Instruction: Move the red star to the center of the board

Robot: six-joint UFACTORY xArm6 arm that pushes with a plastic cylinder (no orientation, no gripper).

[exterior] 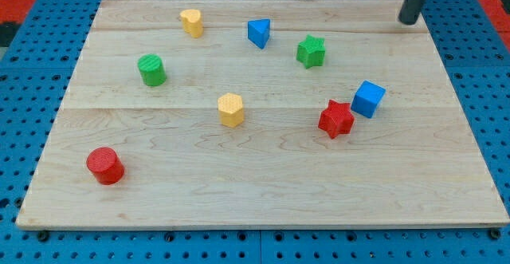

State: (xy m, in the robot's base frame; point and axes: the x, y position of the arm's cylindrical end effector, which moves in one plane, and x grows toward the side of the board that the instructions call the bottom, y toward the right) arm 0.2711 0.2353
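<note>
The red star (336, 119) lies on the wooden board (263, 192), right of the middle. A blue cube (368, 99) sits just to its upper right, almost touching it. My tip (408, 21) is at the board's top right corner, well above and to the right of the red star and the blue cube, touching no block. A yellow hexagonal block (231, 109) lies near the middle of the board, to the left of the red star.
A green star (311, 51) and a blue triangle (259, 33) lie near the top middle. A yellow block (191, 22) is at the top left, a green cylinder (151, 69) at the left, a red cylinder (105, 166) at the bottom left.
</note>
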